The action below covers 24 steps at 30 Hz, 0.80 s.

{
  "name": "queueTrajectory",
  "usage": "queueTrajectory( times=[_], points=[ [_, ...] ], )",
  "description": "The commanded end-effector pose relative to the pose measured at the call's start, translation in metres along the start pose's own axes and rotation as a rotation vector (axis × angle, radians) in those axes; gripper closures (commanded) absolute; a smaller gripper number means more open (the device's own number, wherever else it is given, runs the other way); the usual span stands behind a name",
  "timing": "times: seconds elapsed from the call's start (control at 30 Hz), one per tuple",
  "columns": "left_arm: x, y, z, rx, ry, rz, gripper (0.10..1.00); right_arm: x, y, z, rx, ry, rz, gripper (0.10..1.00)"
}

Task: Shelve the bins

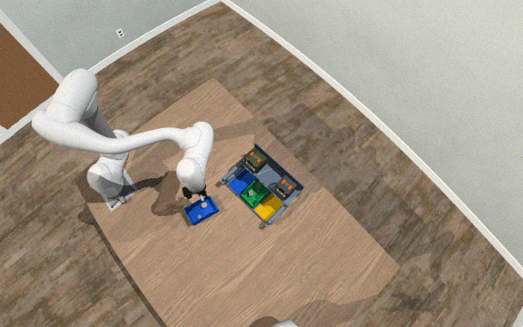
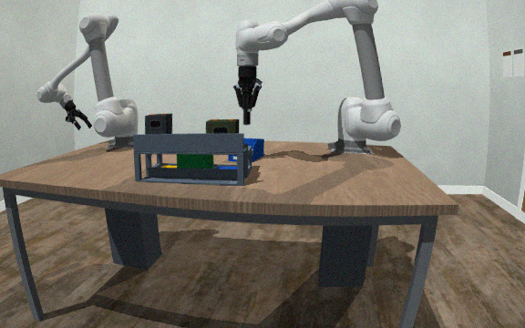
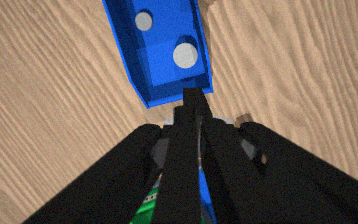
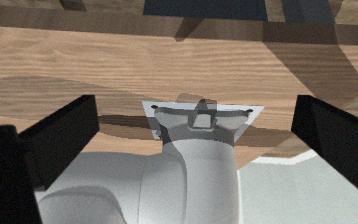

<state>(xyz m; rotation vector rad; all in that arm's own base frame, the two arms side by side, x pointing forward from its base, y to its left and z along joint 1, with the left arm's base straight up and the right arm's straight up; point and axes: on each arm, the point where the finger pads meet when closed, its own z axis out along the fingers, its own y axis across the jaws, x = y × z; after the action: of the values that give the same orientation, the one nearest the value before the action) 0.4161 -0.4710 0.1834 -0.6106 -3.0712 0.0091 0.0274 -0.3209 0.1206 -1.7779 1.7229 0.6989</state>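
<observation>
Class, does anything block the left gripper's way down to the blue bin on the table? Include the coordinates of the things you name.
Nothing visible does: the left gripper (image 1: 202, 198) (image 2: 247, 123) (image 3: 192, 102) hangs above one end of the blue bin (image 1: 198, 213) (image 2: 257, 148) (image 3: 167, 65).
</observation>
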Motion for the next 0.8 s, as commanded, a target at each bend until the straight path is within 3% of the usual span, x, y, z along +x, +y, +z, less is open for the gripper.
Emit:
queueTrajectory(
  times=[0.0,0.33,0.37,0.77],
  points=[
    [0.029,0.013,-0.004,-0.006,-0.011,-0.167,0.999,0.000,0.000,0.000,0.000,0.001,0.000,0.098],
    [0.042,0.019,-0.004,-0.006,-0.011,-0.236,0.999,0.000,0.000,0.000,0.000,0.001,0.000,0.098],
    [0.042,0.019,-0.004,-0.006,-0.011,-0.236,0.861,0.000,0.000,0.000,0.000,0.001,0.000,0.098],
    [0.042,0.019,-0.004,-0.006,-0.011,-0.236,0.861,0.000,0.000,0.000,0.000,0.001,0.000,0.098]
  ],
)
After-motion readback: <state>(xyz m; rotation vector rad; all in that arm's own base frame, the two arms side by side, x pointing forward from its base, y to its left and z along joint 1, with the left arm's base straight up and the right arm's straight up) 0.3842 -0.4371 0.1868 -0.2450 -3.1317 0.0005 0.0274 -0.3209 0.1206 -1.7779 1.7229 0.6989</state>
